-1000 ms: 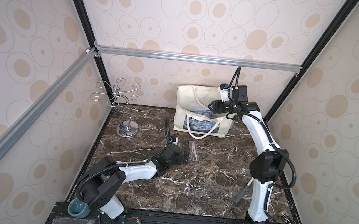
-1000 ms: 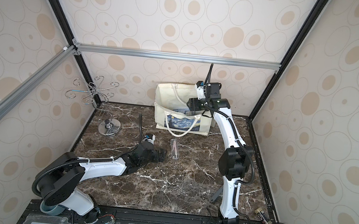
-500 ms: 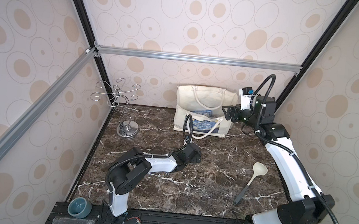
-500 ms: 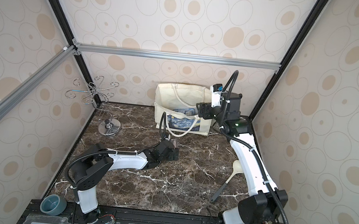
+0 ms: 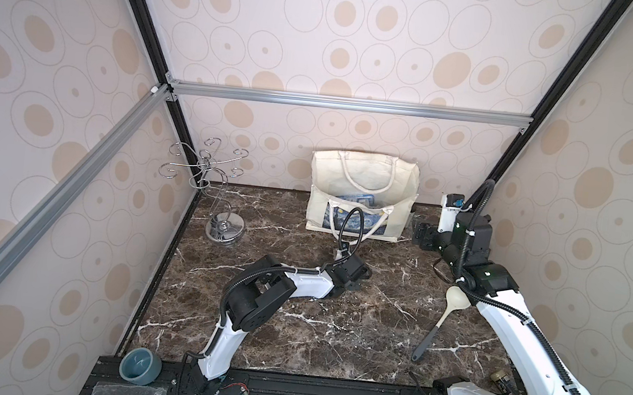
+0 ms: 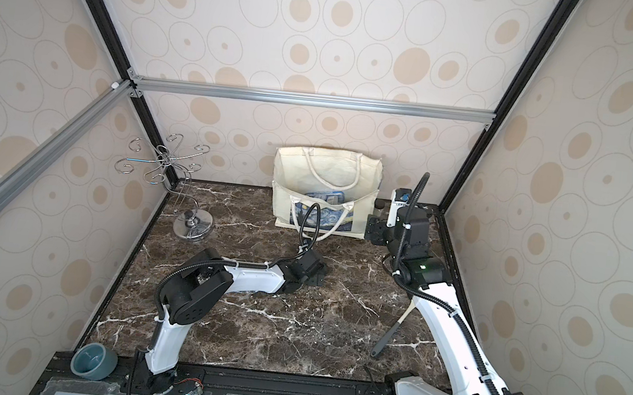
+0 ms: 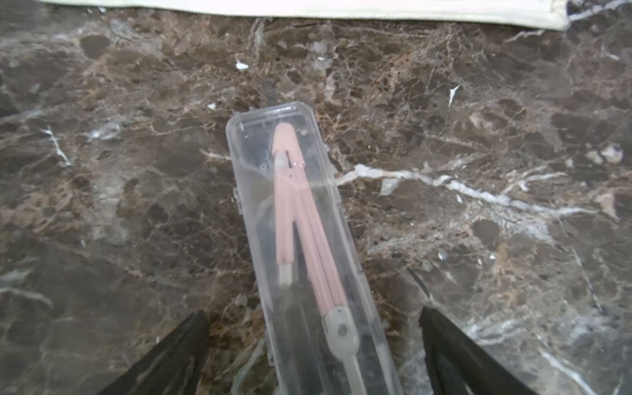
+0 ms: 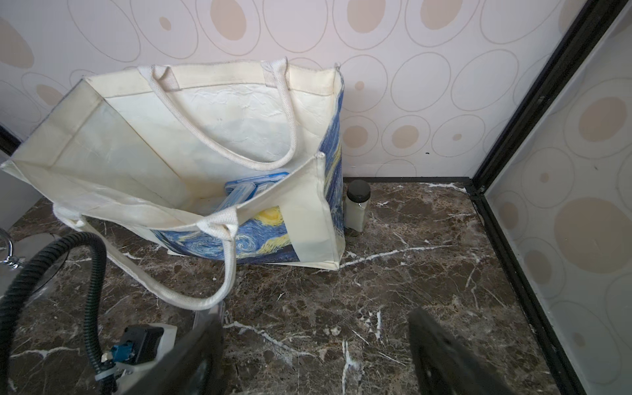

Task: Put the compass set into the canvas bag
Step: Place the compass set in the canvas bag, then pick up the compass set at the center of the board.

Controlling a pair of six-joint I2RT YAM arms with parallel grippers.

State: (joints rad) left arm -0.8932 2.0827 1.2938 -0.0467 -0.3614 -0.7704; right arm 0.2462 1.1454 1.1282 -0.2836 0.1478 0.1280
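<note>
The compass set is a clear plastic case with a pink compass inside, lying flat on the marble. My left gripper is open, and the case's near end lies between its black fingers with a gap on each side. In both top views the left gripper covers the case. The canvas bag stands open against the back wall with something blue inside. My right gripper is open and empty, high beside the bag's right end.
A small jar with a black lid stands against the bag's right side. A pale ladle lies near the right arm. A wire stand is at the back left. A teal bowl sits at the front left corner.
My right gripper has left the bag's top rim, risen a little and moved to the bag's right side and opened wider. My left gripper has moved right, over the compass set.
</note>
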